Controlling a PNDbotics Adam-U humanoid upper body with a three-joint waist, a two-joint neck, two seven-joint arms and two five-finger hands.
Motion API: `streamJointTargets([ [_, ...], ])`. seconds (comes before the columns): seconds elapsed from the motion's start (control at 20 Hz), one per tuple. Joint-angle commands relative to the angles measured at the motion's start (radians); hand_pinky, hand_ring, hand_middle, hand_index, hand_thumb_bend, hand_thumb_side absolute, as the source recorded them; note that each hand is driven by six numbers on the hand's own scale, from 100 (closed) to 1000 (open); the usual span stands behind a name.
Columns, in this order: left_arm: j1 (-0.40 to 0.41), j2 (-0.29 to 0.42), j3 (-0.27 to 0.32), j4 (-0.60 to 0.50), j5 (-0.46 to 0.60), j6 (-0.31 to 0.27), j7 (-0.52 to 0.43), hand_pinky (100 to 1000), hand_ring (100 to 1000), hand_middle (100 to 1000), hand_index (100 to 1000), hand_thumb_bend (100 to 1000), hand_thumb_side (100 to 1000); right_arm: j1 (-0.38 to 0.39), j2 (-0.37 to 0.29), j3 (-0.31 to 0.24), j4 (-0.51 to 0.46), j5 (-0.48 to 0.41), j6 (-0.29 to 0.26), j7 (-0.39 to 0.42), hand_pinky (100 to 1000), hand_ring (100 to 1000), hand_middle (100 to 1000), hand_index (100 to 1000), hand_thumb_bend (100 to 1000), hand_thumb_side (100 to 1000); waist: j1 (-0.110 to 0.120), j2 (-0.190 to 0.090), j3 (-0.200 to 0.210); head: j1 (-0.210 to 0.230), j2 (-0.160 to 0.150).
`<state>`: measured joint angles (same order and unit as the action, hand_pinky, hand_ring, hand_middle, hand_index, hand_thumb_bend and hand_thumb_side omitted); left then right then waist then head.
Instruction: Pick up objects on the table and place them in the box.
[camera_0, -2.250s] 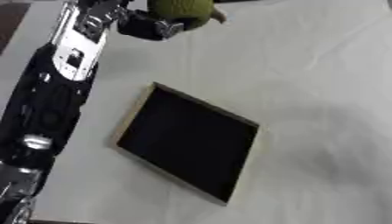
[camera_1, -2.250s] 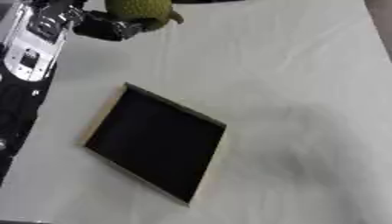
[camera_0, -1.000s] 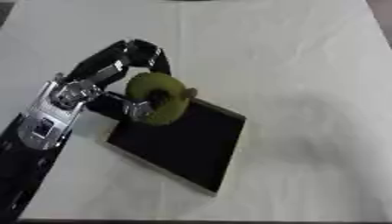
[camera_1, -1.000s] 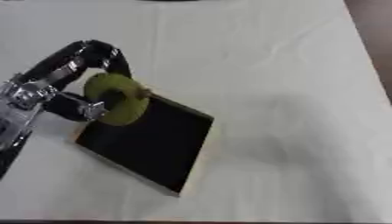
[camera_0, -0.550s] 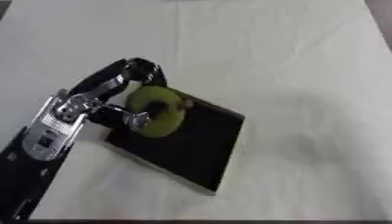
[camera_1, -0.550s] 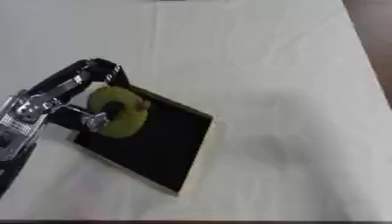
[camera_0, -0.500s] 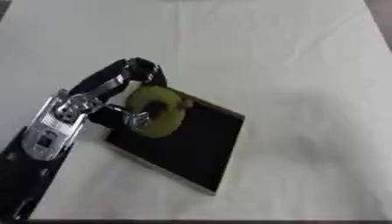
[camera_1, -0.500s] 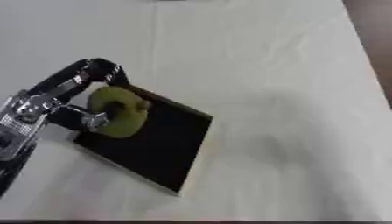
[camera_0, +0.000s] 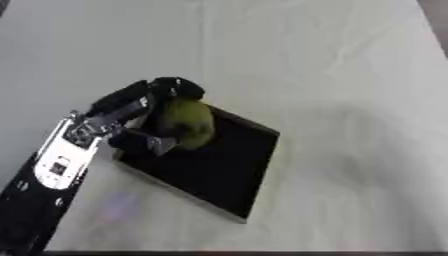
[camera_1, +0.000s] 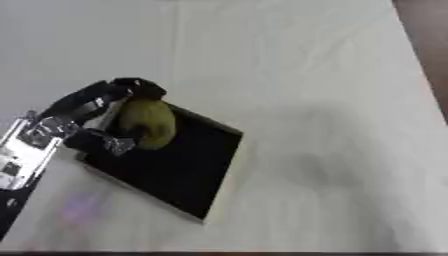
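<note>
Left hand (camera_0: 131, 122) comes in from lower left, fingers and thumb curled round a green fruit (camera_0: 187, 123). Fruit sits over the upper left corner of the box (camera_0: 219, 170); whether it touches the dark floor cannot be told. Box lies askew on the white table (camera_0: 332, 75). Right hand out of view.

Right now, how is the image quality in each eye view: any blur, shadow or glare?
Left eye view: soft all over, the left hand and green fruit smeared; the box interior reads flat black. Right eye view: equally soft, a faint shadow on the white table right of the box; a faint purple glare spot on the table at lower left.
</note>
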<state>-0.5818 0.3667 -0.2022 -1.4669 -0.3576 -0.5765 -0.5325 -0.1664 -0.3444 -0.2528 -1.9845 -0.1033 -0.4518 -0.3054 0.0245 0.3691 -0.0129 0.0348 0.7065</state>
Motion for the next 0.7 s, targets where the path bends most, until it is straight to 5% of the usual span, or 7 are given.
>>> streamJointTargets([
  [0.05, 0.003, 0.002, 0.024, -0.019, -0.021, -0.174, -0.198, 899, 793, 910, 945, 100, 367, -0.004, -0.014, -0.011, -0.016, 0.007, 0.002, -0.007, 735, 719, 558, 728, 100, 627, -0.001, -0.019, 0.001, -0.004, -0.008],
  [0.1, 0.008, -0.001, 0.036, -0.025, -0.014, -0.179, -0.209, 911, 801, 918, 951, 100, 509, -0.004, -0.014, -0.011, -0.016, 0.007, 0.002, -0.007, 734, 719, 557, 728, 100, 627, -0.002, -0.019, 0.003, -0.006, -0.008],
  [0.2, 0.017, -0.004, 0.06, -0.04, 0.012, -0.18, -0.221, 911, 795, 917, 950, 100, 563, -0.004, -0.014, -0.012, -0.016, 0.008, 0.002, -0.009, 734, 718, 557, 728, 100, 627, -0.002, -0.02, 0.005, -0.01, -0.008],
  [0.7, 0.054, -0.017, 0.211, -0.223, 0.16, -0.073, -0.107, 880, 752, 898, 918, 100, 549, -0.002, -0.019, -0.016, -0.016, 0.013, -0.005, -0.02, 732, 716, 557, 727, 100, 625, -0.009, -0.023, 0.018, -0.025, -0.014],
])
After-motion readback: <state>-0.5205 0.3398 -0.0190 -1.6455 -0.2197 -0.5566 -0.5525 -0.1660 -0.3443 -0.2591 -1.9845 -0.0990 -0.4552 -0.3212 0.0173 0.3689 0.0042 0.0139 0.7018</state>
